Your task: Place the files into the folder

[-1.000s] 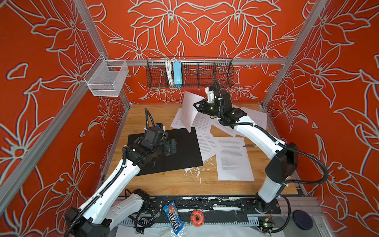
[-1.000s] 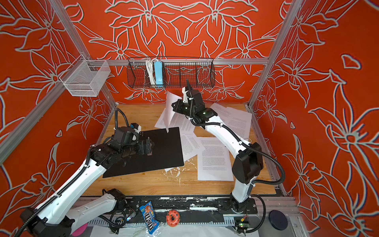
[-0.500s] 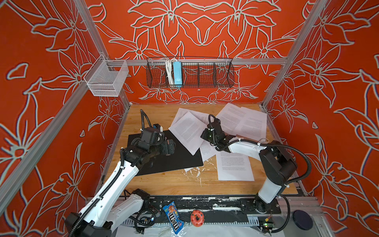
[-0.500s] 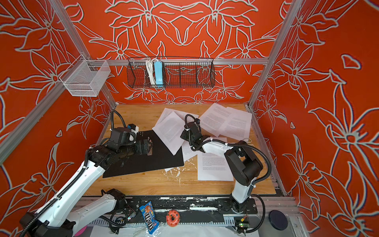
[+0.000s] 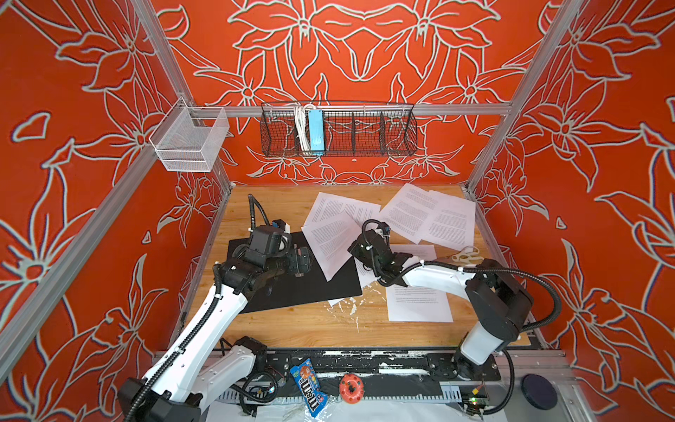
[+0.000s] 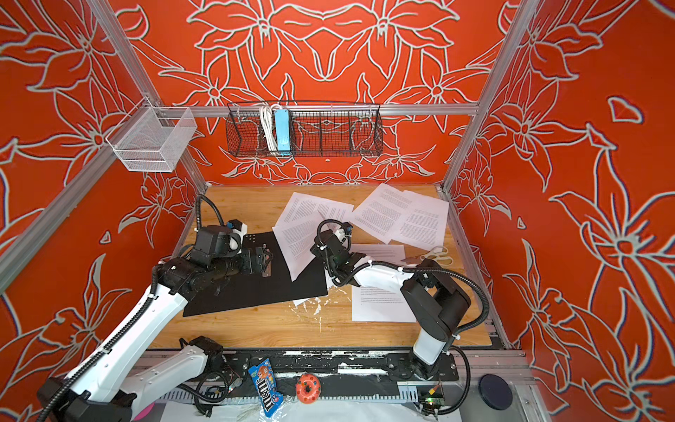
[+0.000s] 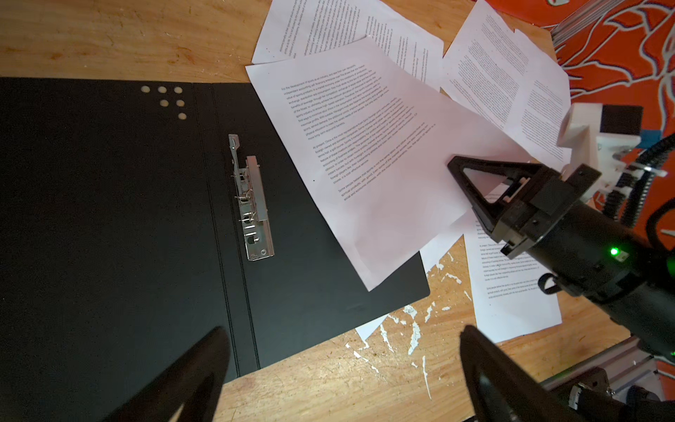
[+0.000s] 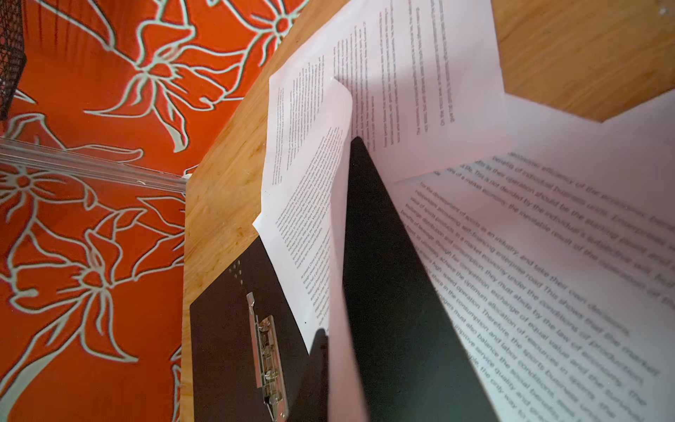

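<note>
The folder (image 5: 310,288) (image 6: 255,296) lies open on the wooden table, matte black inside up, with a metal clip (image 7: 252,197) near its spine. My left gripper (image 5: 305,261) (image 7: 343,330) hovers open over it, holding nothing. My right gripper (image 5: 351,251) (image 6: 313,250) is shut on the edge of one printed sheet (image 5: 330,241) (image 7: 365,146) that rests slanted across the folder's right half. In the right wrist view this sheet (image 8: 314,226) runs between the black fingers (image 8: 383,292). More files (image 5: 427,215) (image 5: 418,303) lie loose at the back and right.
Scissors (image 5: 465,254) lie by the right wall. A black wire basket (image 5: 339,129) hangs on the back rail and a white mesh basket (image 5: 188,140) on the left rail. A candy bag (image 5: 308,387) and a red ring (image 5: 351,388) sit on the front rail.
My right gripper has come down and toward the front from high at the back, laying its held sheet across the folder's right half. The left gripper has barely moved.
</note>
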